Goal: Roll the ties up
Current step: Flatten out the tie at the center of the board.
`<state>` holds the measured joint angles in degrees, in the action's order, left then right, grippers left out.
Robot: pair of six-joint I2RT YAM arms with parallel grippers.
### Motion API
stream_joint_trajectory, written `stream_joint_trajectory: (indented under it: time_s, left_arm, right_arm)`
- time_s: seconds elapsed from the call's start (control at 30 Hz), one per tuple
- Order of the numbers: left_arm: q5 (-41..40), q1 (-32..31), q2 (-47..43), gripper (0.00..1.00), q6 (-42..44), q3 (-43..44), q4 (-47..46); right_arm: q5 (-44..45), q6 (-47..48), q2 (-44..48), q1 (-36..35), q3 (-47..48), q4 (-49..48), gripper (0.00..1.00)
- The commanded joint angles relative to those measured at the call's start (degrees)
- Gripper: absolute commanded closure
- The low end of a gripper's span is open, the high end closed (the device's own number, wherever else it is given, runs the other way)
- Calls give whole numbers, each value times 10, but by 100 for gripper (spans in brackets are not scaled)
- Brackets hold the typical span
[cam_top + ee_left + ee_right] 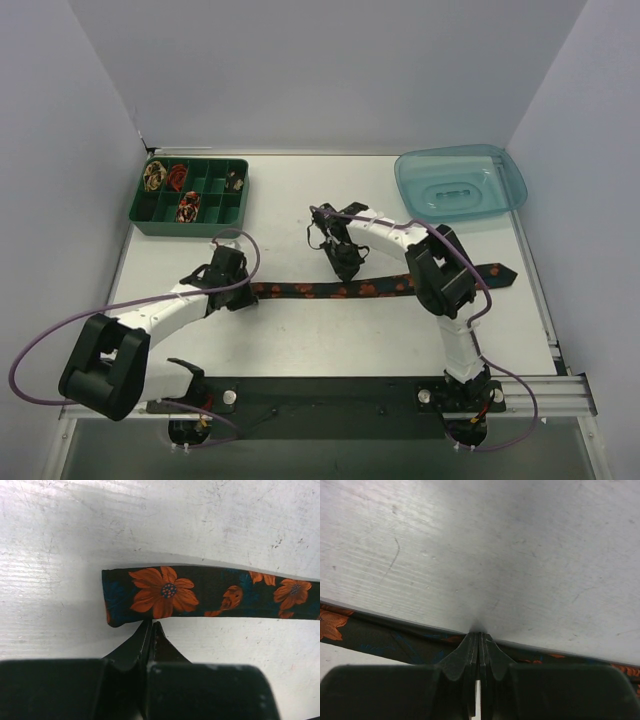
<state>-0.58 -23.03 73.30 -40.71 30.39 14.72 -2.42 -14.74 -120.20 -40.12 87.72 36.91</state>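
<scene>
The tie [165, 590] is judged limp and slippery (thin fabric), best pinched at its left end; left gripper [152, 626] and right gripper [479, 636] are closed at its edge.

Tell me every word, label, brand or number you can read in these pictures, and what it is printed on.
None: no text can be read in any view.
The floral necktie shows only orange flowers, with no label in sight.
The green compartment tray, the rolled ties in it and the blue plastic tub carry no legible marking; any print on them is too small to tell.
</scene>
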Motion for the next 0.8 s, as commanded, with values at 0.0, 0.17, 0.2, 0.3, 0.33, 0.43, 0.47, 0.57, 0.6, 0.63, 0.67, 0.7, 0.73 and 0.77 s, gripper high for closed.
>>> stream_joint_trajectory:
  time_s: [0.0,0.17,0.2,0.3,0.33,0.43,0.47,0.57,0.6,0.63,0.67,0.7,0.73,0.77]
  left_arm:
    - [-1,-12,-31,100,41,17,-5]
    - [23,-11,-126,68,35,-7,-15]
    - [25,-7,-139,60,31,-9,-16]
    - [27,10,-167,32,22,-11,-14]
    - [30,25,-162,30,24,-10,-13]
    - [69,78,-130,28,24,0,-15]
    - [81,91,-122,28,22,0,-19]
    - [134,148,-100,29,11,-13,-57]
    - [145,162,-96,30,8,-23,-69]
    - [170,172,-84,31,5,-27,-89]
    - [181,188,-79,32,1,-30,-99]
    - [194,193,-74,32,-2,-38,-108]
    - [204,198,-62,34,-11,-43,-132]
    - [221,202,-57,35,-16,-47,-139]
  right_arm:
    - [71,15,-14,10,-12,38,100]
    - [72,15,6,7,43,38,100]
    - [73,15,7,6,52,39,100]
    - [69,20,28,-4,67,27,100]
    - [68,22,34,-7,67,15,93]
    - [50,26,59,-20,61,-16,79]
    - [42,26,69,-23,59,-24,77]
    - [-3,24,76,-33,55,-49,74]
    - [-13,21,76,-36,57,-54,74]
    - [-33,22,74,-39,61,-60,73]
    - [-40,21,69,-41,65,-61,73]
    - [-47,21,67,-43,68,-64,72]
    - [-58,21,64,-46,74,-64,72]
    - [-65,22,59,-51,77,-66,72]
